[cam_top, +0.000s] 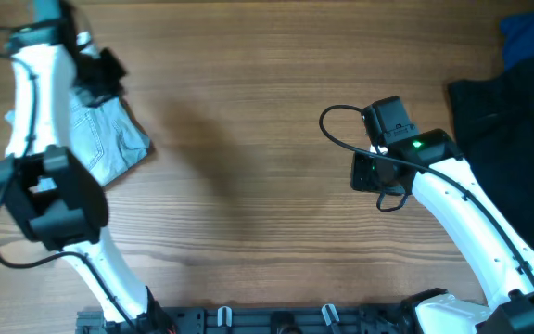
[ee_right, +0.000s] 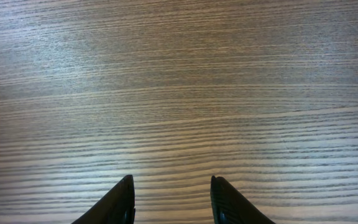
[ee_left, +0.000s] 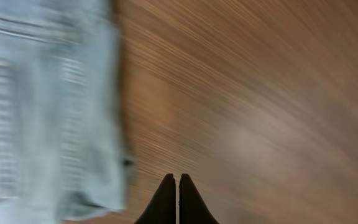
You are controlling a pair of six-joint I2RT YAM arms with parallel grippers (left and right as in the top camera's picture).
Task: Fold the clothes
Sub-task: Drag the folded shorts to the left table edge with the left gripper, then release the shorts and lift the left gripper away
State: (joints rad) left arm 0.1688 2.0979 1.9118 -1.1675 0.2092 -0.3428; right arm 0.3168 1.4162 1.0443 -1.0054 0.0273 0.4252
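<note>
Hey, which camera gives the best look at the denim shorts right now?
Overhead. It shows the shorts sharply, though the left arm covers part of them. The left wrist view catches them only as a motion-blurred strip along its left side. The right wrist view shows none of them, only the table.

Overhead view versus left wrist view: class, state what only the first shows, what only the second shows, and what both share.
Only overhead: the right gripper on its white arm, the black garment at the right edge and the royal blue cloth in the top right corner. Only left wrist: the left gripper seen close, its black fingertips pressed shut, holding nothing. Both: the light blue faded denim shorts lying on the brown wood-grain table.
</note>
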